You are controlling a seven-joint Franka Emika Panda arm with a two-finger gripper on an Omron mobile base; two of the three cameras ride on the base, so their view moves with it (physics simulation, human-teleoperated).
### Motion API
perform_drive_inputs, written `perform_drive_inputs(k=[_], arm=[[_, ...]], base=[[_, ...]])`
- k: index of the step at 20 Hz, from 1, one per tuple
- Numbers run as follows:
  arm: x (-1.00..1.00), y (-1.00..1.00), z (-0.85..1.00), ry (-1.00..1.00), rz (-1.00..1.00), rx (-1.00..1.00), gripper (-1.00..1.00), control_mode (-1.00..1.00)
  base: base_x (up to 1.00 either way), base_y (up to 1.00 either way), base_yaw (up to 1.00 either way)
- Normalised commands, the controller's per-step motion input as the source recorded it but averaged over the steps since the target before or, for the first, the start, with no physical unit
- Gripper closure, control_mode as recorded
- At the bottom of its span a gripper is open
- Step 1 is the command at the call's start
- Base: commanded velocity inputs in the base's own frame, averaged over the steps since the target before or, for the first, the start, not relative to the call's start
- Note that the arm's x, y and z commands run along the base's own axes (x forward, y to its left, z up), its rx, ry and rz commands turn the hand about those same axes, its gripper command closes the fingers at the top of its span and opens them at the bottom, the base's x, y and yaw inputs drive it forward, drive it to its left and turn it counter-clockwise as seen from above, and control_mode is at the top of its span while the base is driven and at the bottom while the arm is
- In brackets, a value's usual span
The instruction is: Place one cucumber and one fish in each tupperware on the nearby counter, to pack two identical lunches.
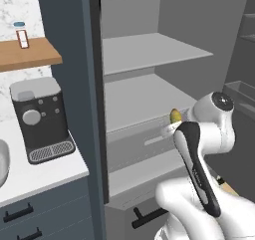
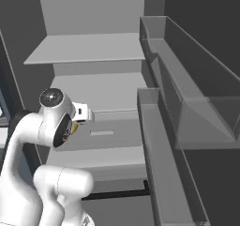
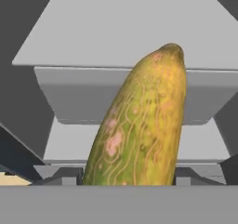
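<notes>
1. The white arm (image 1: 199, 184) rises nearest of all, bent forward into an open fridge (image 1: 149, 84) with grey shelves.
2. In the hand view the cucumber (image 3: 139, 125) stands up between the two dark fingertips (image 3: 62, 175) of the claw (image 3: 125, 179); one fingertip sits at each side of its base, so the claw is closed on it, holding it lengthwise with the darker tip pointing away.
3. From the left base view a small yellow-green end of the cucumber (image 1: 175, 115) pokes out just beyond the wrist, above the lower fridge shelf (image 1: 139, 104).
4. In the right base view the wrist hides most of the cucumber; a yellow sliver (image 2: 74, 128) shows beside the dark joint.
5. To the left, on the white table (image 1: 45, 172), a black coffee machine (image 1: 40, 119) stands near the fridge wall.
6. Farther back and higher on the left, a small bottle (image 1: 22, 35) rests on a wooden shelf (image 1: 30, 55).
7. On the right, the fridge door bins (image 2: 187, 103) run from near to far.
</notes>
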Motion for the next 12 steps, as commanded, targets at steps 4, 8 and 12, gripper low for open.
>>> perform_drive_inputs(k=[4,8,12], arm=[[-0.98,0.00,0.29,-0.02,0.00,-0.09,1.00,-1.00],[-0.68,0.00,0.00,0.04,-0.14,-0.18,1.00,-1.00],[-0.62,0.00,-0.16,0.01,-0.10,-0.07,1.00,-1.00]], base=[[0.00,0.00,0.00],[0.00,0.00,0.00],[0.00,0.00,0.00]])
